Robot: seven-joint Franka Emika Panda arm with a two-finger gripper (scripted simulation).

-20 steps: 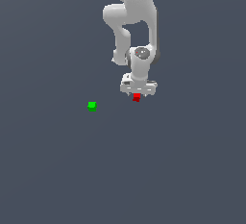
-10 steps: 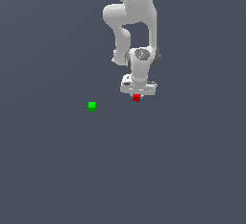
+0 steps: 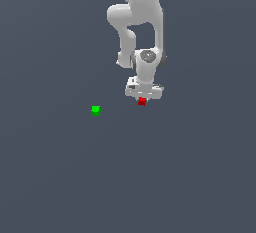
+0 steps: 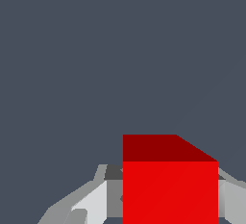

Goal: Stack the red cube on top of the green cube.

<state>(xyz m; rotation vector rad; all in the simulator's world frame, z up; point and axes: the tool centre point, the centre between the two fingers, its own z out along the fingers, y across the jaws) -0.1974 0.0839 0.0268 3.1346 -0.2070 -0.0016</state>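
- The desk (image 3: pixel 200 177) fills both views, a flat dark grey-blue plane with only two small things showing on it.
- My arm (image 3: pixel 140 22) drops in from the top of the exterior view, white and bulky, bent at the elbow and ending at the wrist pointing straight down.
- My pincer (image 3: pixel 142 100) hangs right below that wrist, its pale body wider than anything it carries.
- In the wrist view the pincer (image 4: pixel 168 204) shows a grey-white finger (image 4: pixel 91 204) flush against one side of the block and another pale finger at the opposite side, so I read it as pinched on the block.
- The red cube (image 3: pixel 142 101) sits directly under my pincer body in the exterior view, peeking out below it, tiny against the hand.
- Up close in the wrist view the red cube (image 4: pixel 168 189) is big and bright, a vivid top face and a darker side face, held between my fingers.
- Whether the red cube rests on the desk or hangs just off it, I cannot tell from these angles.
- The green cube (image 3: pixel 96 110) lies alone on the desk, toward the exterior view's left of my pincer and slightly lower in that picture, well apart from the red cube.
- The green cube is about the same size as the red one, and nothing touches it.
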